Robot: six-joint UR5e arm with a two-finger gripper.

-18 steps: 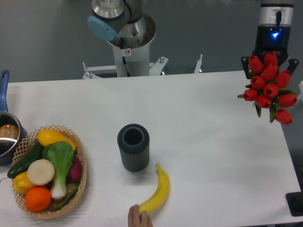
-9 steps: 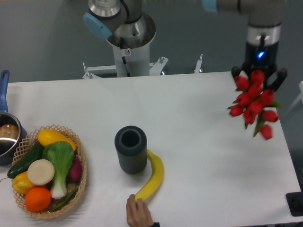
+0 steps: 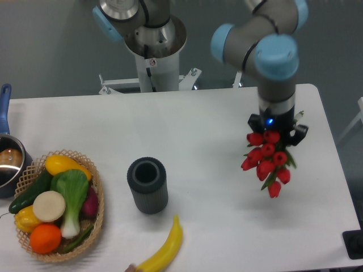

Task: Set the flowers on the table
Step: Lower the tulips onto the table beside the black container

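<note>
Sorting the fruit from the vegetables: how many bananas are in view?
1. The banana lies on the table near the front edge, just right of the dark cylinder. The basket may hide others.

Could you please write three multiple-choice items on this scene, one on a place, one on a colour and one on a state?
1. Where does the dark cylinder stand?
A. inside the basket
B. on the table, between the basket and the flowers
C. on the banana

2. What colour are the flowers?
A. red
B. white
C. blue

3. What state are the flowers in?
A. lying flat on the table
B. standing in the cylinder
C. held by the end effector above the table

Answers:
1 B: the cylinder stands upright on the white table, right of the basket and left of the flowers.
2 A: the buds are red, with green leaves.
3 C: the end effector is closed on the bunch, whose buds hang below it over the tabletop.
</note>
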